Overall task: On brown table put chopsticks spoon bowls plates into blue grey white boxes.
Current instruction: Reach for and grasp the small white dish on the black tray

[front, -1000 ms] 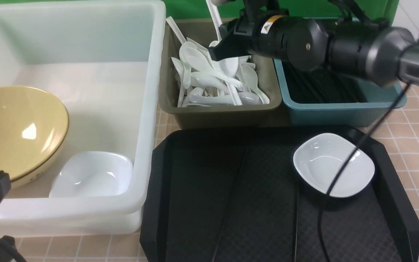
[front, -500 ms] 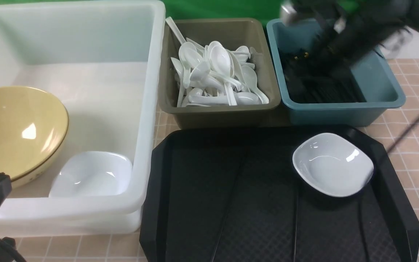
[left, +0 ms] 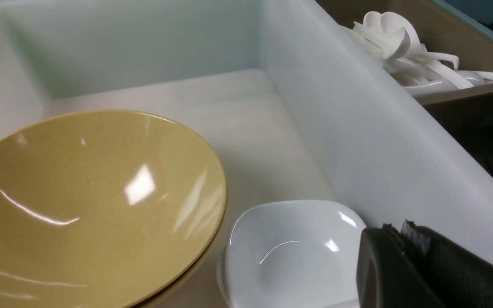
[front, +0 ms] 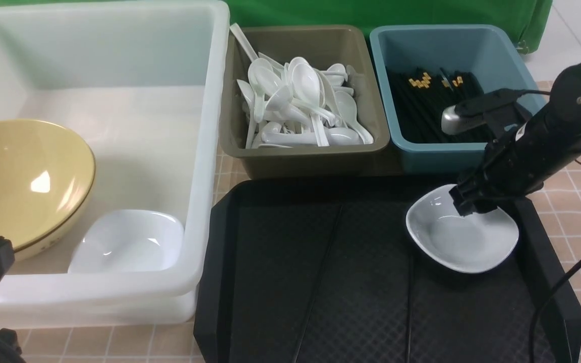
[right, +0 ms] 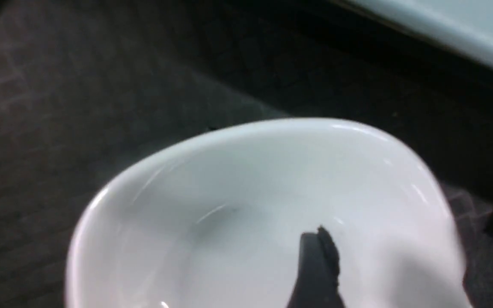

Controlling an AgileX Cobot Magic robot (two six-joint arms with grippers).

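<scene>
- We see the white plate (front: 464, 247) on the black tray (front: 321, 277) directly under our right gripper (front: 466, 205).
- Its jaws look parted and hold nothing; one finger (right: 315, 265) dips inside the plate.

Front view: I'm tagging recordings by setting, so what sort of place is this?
Likely a staged dish-clearing station, not a real kitchen: a green backdrop, an olive-grey box heaped with spoons, a blue box of chopsticks.

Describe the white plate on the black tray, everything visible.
Small glossy white plate, squarish with rounded corners, shallow, ceramic-looking. Empty, upright, flat on the right half of the black tray, just before the blue box. The right gripper hangs over its far rim, one finger above the hollow; contact unclear.
</scene>
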